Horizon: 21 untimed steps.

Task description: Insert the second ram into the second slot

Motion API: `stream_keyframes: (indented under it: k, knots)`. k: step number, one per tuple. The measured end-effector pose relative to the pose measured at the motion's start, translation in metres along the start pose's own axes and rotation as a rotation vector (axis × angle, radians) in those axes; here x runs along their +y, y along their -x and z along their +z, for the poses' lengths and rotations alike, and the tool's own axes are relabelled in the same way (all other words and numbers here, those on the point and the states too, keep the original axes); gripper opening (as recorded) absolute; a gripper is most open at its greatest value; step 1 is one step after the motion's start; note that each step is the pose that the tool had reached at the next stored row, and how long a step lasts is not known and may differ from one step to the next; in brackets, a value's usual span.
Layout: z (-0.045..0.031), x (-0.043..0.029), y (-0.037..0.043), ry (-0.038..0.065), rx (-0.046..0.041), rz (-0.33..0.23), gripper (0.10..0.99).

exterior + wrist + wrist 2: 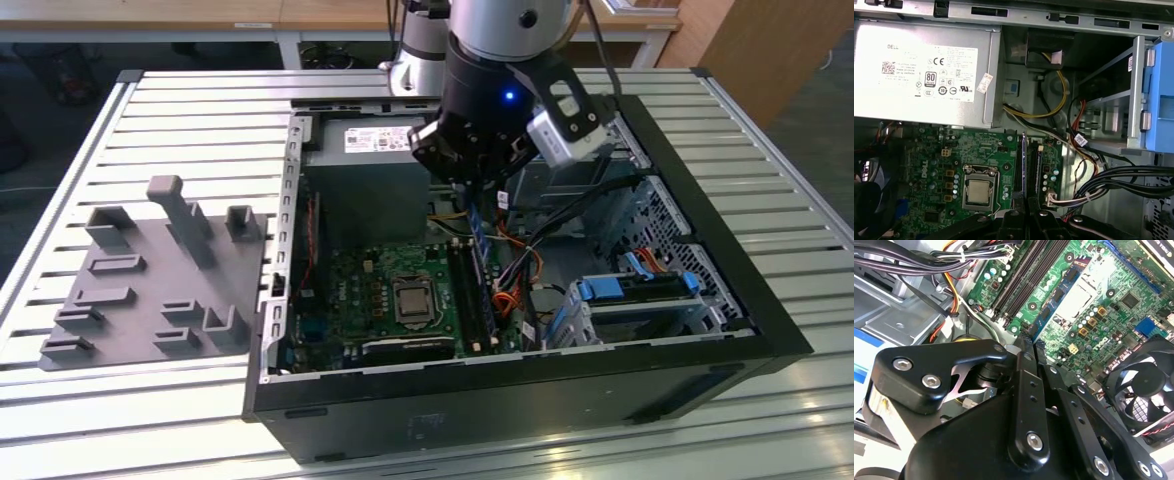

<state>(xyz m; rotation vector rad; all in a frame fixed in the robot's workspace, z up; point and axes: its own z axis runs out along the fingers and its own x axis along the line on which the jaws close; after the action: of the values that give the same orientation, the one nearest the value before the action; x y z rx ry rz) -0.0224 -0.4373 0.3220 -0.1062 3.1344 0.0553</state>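
The tool (475,185), closed on the memory stick (1023,162), holds it edge-down over the memory slots (1035,167) at the centre of the exterior view; seating it well probably requires keeping the stick parallel to its slot and pressing evenly, straight down.

Robotics laboratory: a silver slatted-aluminium work table (160,120) carries an opened black metal computer tower (534,410). A grey plastic fixture tray with upright posts (147,290) sits at the tower's nine o'clock. A silver-and-black robot arm (501,40) reaches in from twelve o'clock, with pale wooden desks (160,12) beyond.
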Motion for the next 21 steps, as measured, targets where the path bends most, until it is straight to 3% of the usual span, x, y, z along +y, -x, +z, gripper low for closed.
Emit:
stream_keyframes:
  k: [21]
  knots:
    - [0.0078,-0.0033,-0.0003,0.000,0.0005,0.000,0.137]
